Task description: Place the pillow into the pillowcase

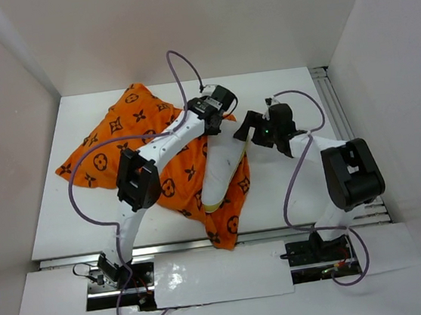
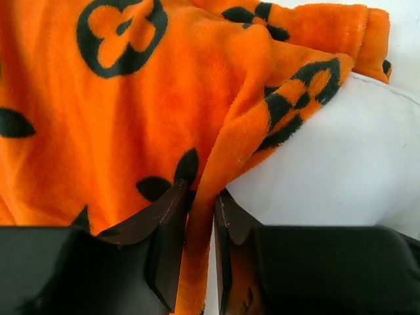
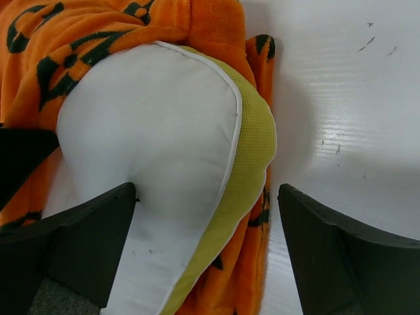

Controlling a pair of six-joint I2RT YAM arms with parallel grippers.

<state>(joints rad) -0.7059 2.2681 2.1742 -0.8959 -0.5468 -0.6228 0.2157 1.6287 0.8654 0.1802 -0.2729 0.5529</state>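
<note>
Left gripper (image 2: 200, 193) jaws closing on pillowcase (image 2: 131, 118) hem beside pillow (image 3: 151, 131); right gripper (image 3: 207, 190) jaws apart, straddling pillow's exposed end. Pillow partly inside. Best: hem taut, push pillow straight in.

The pillowcase (image 2: 131, 118) — plush, fuzzy fleece cloth, matt. The pillow (image 3: 151, 131) — smooth white cloth with a piped seam and yellow mesh band. The table (image 3: 341, 98) looks smooth, faintly ribbed, slightly glossy.
</note>
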